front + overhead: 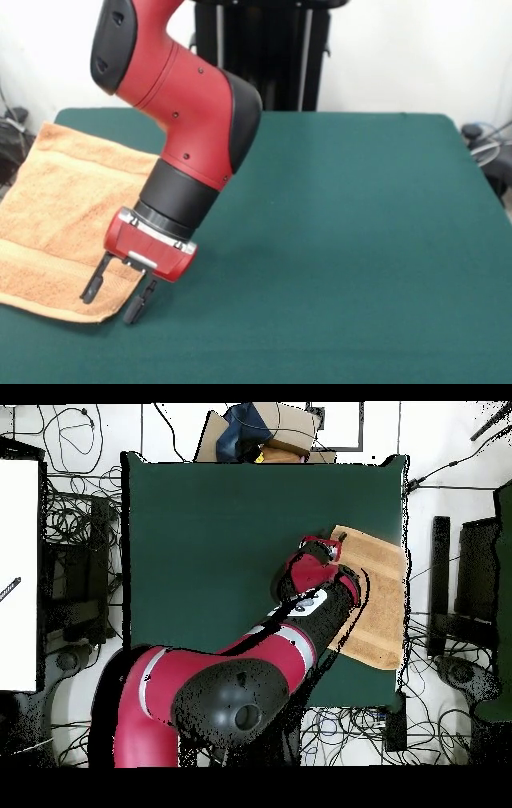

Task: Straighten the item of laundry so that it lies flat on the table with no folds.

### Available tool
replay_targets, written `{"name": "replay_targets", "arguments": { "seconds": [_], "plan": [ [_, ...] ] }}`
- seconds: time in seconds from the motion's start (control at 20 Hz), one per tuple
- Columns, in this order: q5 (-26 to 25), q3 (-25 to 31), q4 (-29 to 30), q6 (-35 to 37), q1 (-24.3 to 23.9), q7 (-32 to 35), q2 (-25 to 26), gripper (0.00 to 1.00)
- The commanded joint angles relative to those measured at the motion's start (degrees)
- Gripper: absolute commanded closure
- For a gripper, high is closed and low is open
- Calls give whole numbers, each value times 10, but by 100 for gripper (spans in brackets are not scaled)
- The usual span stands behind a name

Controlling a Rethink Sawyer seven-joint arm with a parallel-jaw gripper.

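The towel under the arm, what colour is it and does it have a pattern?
Tan-orange towel with woven band stripes, clearest in the front view.

The arm (192,120) covers part of the towel (56,216) in both views, hiding its inner edge in the overhead view. In the front view the towel's left side runs off the picture's edge. Whether the gripper (117,298) touches the cloth cannot be told.
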Motion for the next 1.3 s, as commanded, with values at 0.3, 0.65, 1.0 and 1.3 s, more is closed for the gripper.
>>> {"name": "replay_targets", "arguments": {
  "seconds": [0.3, 0.65, 1.0, 1.3],
  "plan": [
    [-1, 53, -5, 12, -13, 53, 10, 0],
    [-28, 75, 2, -1, -28, 50, -5, 0],
    [-37, 78, 2, -11, -33, 49, -6, 0],
    [-32, 78, 0, -14, -30, 52, -2, 0]
  ]
}}
